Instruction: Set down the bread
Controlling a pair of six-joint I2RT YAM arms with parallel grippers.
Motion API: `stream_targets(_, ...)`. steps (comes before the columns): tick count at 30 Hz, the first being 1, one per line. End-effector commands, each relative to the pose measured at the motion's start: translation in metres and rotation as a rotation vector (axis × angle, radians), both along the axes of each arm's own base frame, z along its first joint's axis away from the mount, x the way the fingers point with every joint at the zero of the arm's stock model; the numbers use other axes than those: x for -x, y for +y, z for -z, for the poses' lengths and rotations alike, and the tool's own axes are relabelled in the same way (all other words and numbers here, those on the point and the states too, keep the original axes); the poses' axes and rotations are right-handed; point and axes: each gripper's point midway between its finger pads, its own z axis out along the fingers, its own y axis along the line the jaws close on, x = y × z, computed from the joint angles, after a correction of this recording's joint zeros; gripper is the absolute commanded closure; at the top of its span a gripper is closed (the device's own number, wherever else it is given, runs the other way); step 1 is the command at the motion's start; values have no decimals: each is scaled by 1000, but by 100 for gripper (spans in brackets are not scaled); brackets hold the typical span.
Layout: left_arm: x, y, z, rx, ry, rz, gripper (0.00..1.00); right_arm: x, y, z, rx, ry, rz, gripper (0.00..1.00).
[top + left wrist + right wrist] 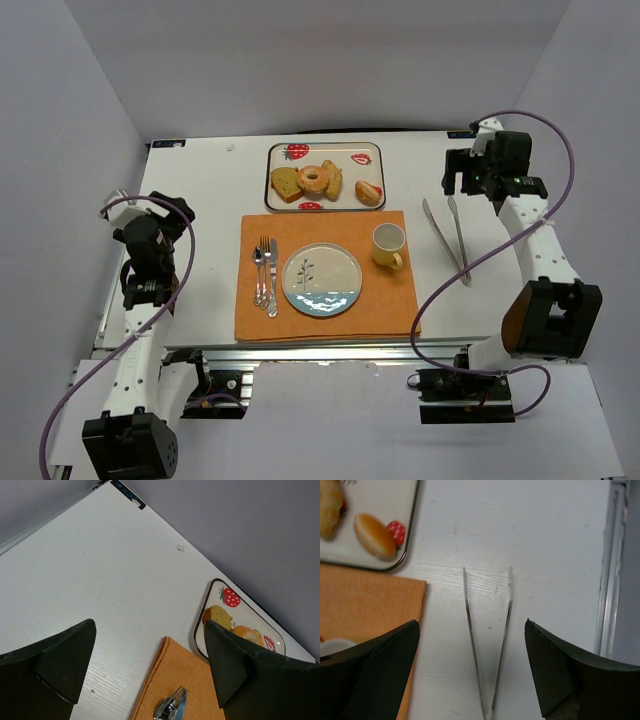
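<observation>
Tongs [463, 270] lie beside the mat [390, 300], near the bread tray [330, 152].

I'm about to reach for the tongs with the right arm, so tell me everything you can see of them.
The tongs are thin, shiny metal: two slim arms joined at the near end, spread in an open V towards the far edge. They lie flat on the white table, right of the orange placemat and apart from it, nothing touching them. The right gripper hangs open above their spread tips.
</observation>
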Motion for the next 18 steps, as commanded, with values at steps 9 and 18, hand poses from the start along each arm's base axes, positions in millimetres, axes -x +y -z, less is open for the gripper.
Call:
stream_targets(9, -1, -38, -4, 93, -56, 190, 100, 74, 71, -4, 224, -181, -692, 28)
stream_targets(18, -1, -86, 50, 158, 112, 444, 6, 72, 0, 75, 158, 294, -364, 11)
